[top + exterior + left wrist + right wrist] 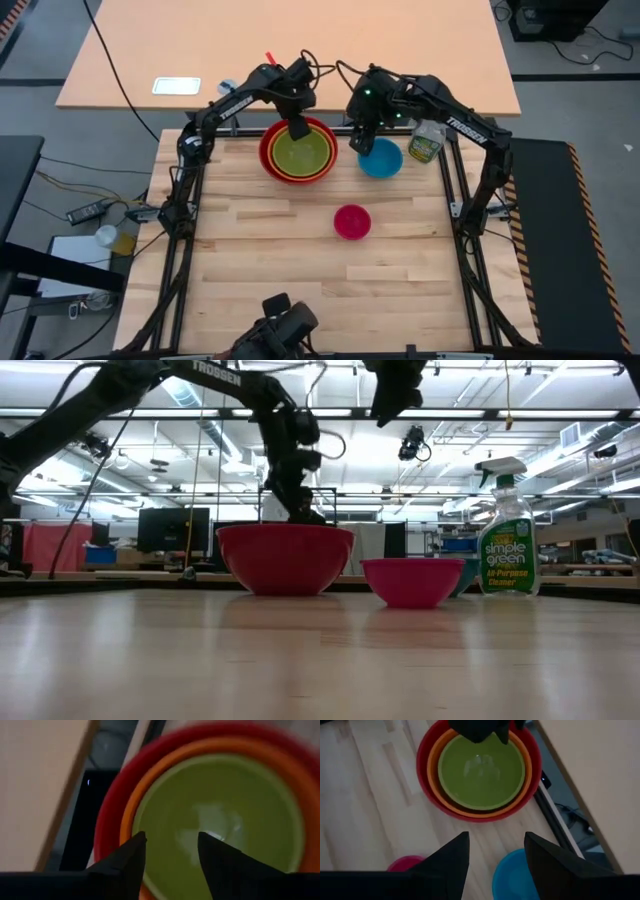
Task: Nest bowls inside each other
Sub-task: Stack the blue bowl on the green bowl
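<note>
The lime green bowl (298, 152) sits nested in the orange bowl (434, 780), which sits in the red bowl (268, 150), at the table's far middle. My left gripper (171, 840) hovers open just above the green bowl's far rim, holding nothing. To their right the blue bowl (381, 158) rests on the table. My right gripper (496, 840) hangs open above the blue bowl's left side, well clear of it. The magenta bowl (352, 221) stands alone nearer the table's middle.
A clear spray bottle (426, 143) with greenish liquid stands upright at the far right, just beyond the blue bowl. The wooden table (250, 260) has bare room on its near half and left side. A black frame edges the table.
</note>
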Motion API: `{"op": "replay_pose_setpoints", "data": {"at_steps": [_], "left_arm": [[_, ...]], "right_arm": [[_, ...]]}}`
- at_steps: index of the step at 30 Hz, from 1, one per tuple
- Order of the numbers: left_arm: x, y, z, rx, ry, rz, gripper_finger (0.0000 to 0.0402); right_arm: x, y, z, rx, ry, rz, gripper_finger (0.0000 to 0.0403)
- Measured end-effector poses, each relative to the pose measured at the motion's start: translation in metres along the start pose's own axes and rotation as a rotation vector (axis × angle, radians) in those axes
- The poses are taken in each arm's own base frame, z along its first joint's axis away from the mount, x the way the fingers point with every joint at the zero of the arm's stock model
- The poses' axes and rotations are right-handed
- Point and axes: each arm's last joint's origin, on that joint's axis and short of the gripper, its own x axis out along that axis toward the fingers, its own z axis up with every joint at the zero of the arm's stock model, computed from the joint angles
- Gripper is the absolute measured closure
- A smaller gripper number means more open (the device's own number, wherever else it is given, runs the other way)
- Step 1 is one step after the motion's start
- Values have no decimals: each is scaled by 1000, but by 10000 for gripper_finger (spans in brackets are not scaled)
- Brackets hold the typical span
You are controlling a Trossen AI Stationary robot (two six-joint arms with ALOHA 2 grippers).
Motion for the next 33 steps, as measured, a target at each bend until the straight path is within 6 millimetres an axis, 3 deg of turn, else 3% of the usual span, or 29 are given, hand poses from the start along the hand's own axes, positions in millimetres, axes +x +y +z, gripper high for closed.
{"op": "replay_pose_setpoints", "data": {"at_steps": [5, 11, 16, 20, 23, 27, 33], "left_arm": [[-41, -9, 7, -7, -174, 47, 249], [-81, -37, 13, 61, -323, 96, 280], [-91, -64, 21, 180, -403, 104, 292], [-81, -93, 21, 287, -466, 82, 301], [-63, -112, 9, 313, -509, 71, 311], [-53, -132, -24, 237, -589, 33, 325], [-70, -146, -79, 17, -619, -26, 339]], "right_arm": [[-7, -18, -15, 35, -16, -38, 206], [8, -29, -52, 191, -48, -58, 206], [42, -26, -93, 274, 5, -61, 206], [70, -19, -120, 232, 86, -47, 206], [90, -18, -134, 153, 168, -40, 206], [113, -18, -142, 46, 249, -33, 206], [145, -24, -142, -55, 288, 1, 194]]}}
